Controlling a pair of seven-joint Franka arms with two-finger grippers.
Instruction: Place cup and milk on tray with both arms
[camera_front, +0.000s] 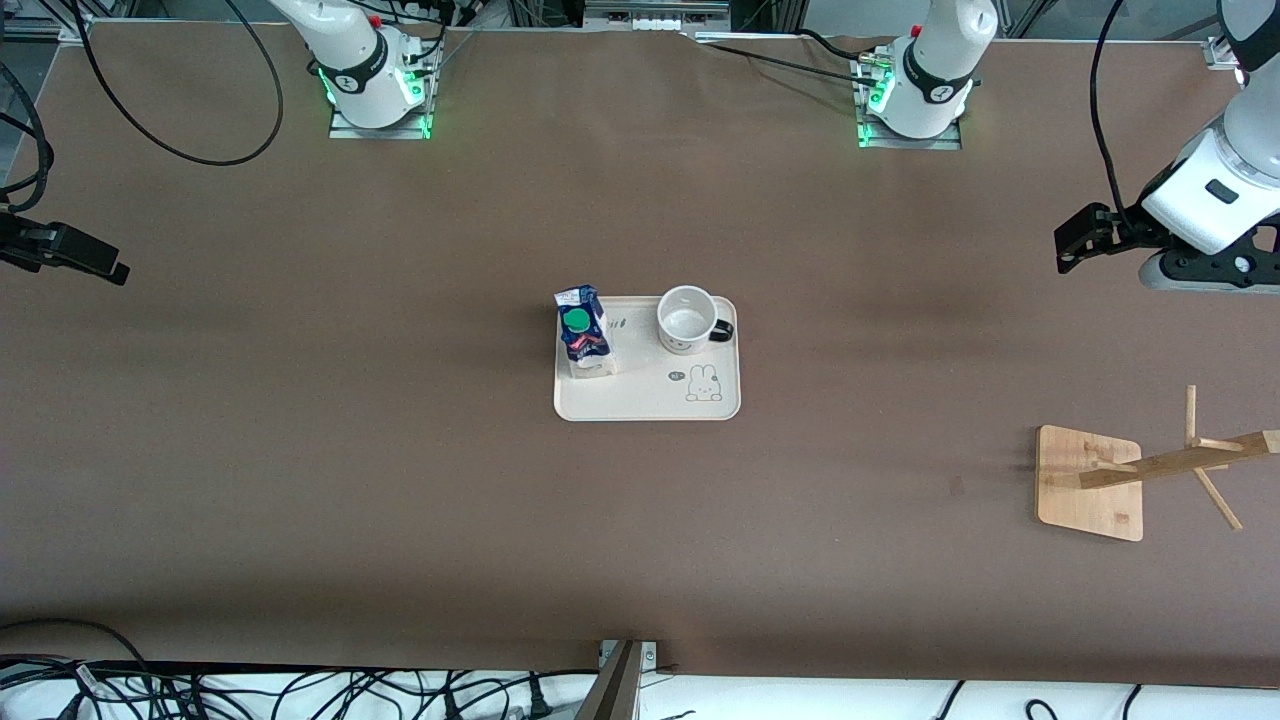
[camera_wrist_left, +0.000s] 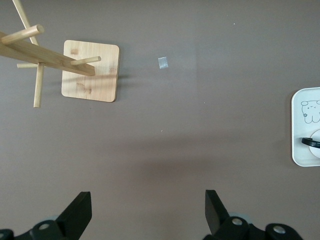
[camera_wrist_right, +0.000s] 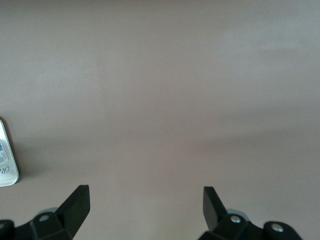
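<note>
The cream tray (camera_front: 648, 402) with a bunny drawing lies mid-table. The blue and white milk (camera_front: 584, 336) with a green cap stands on its corner toward the right arm's end. The white cup (camera_front: 686, 320) with a black handle stands upright on the corner toward the left arm's end. My left gripper (camera_front: 1090, 238) is open and empty (camera_wrist_left: 148, 197) over bare table at the left arm's end; its wrist view shows the tray's edge (camera_wrist_left: 300, 131) and the cup's handle (camera_wrist_left: 311, 142). My right gripper (camera_front: 70, 255) is open and empty (camera_wrist_right: 146, 192) over bare table at the right arm's end.
A bamboo rack with pegs on a square base (camera_front: 1090, 485) stands near the left arm's end, nearer the front camera than the left gripper; it also shows in the left wrist view (camera_wrist_left: 91, 71). Cables run along the table's edges.
</note>
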